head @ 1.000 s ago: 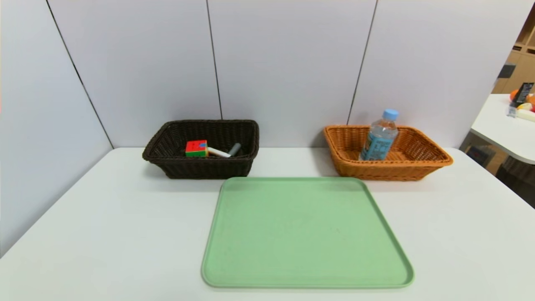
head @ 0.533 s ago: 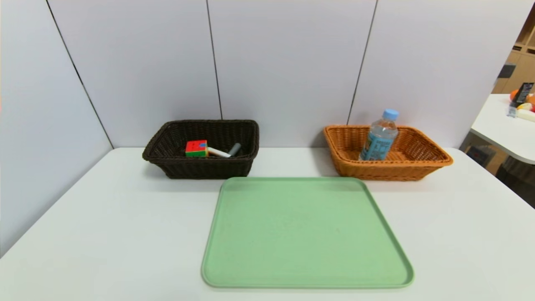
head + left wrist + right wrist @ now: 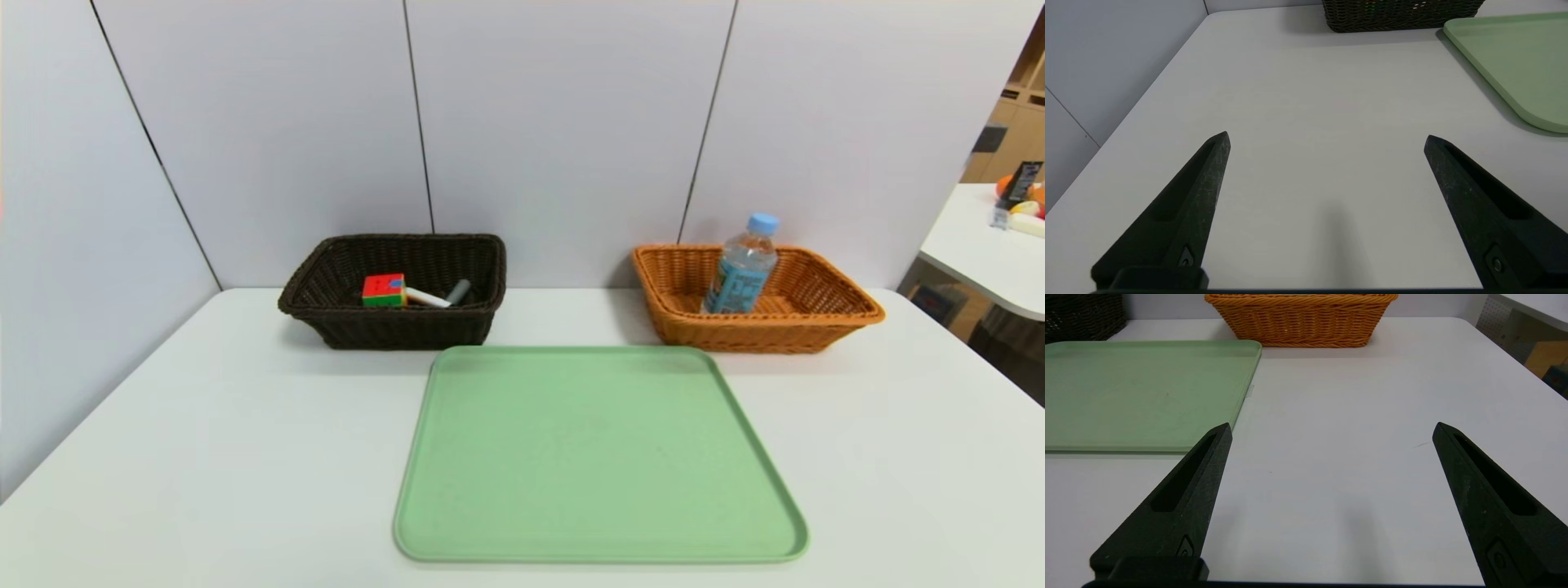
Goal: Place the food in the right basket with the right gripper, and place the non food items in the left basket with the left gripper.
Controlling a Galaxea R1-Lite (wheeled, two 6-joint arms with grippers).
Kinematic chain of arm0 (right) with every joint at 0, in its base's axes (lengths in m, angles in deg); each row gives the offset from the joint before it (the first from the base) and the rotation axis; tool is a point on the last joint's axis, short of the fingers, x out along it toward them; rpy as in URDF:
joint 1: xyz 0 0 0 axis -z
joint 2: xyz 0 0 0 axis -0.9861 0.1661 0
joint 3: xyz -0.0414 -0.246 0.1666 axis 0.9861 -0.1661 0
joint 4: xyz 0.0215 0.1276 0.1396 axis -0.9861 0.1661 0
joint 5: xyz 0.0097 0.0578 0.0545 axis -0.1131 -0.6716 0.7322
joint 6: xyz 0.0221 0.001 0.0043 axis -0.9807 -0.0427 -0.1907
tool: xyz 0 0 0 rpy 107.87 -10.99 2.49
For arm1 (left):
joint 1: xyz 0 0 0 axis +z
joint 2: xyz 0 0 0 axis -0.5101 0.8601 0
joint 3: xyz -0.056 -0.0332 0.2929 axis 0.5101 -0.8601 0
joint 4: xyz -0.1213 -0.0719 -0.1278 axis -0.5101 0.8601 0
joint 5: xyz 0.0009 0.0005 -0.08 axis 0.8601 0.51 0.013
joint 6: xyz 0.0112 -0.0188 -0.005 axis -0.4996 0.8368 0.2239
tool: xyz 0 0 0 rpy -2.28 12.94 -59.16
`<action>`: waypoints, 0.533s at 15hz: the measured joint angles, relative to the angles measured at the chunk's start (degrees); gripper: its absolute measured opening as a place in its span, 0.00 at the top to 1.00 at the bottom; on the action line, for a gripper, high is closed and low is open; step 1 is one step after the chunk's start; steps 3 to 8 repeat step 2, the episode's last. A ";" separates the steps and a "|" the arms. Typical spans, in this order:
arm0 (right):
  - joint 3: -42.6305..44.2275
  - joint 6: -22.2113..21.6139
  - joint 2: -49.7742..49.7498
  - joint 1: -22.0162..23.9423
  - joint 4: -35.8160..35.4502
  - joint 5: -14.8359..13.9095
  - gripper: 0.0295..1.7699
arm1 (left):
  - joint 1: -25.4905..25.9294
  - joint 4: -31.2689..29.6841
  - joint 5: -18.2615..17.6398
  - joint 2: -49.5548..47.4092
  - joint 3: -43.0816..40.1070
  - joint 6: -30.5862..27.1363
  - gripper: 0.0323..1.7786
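Bright, even overhead light; soft shadows fall beneath the dark basket, the orange basket and the green tray. No glare. The head view bows slightly at its edges; wall seams lean outward. Wrist views are sharp, a faint shadow between each gripper's fingers

No readable text anywhere. Blue printed label on the water bottle, standing in the orange-tan basket, too small to make out. No brand, number or sign legible on the other things in view.
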 joint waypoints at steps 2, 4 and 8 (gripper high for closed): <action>0.00 0.04 0.00 -0.02 -0.02 0.02 0.04 | 0.00 0.00 0.02 0.00 0.00 0.00 0.05; 0.00 0.04 0.00 -0.02 -0.02 0.02 0.04 | 0.00 0.00 0.02 0.00 0.00 0.00 0.05; 0.00 0.04 0.00 -0.02 -0.02 0.02 0.04 | 0.00 0.00 0.02 0.00 0.00 0.00 0.05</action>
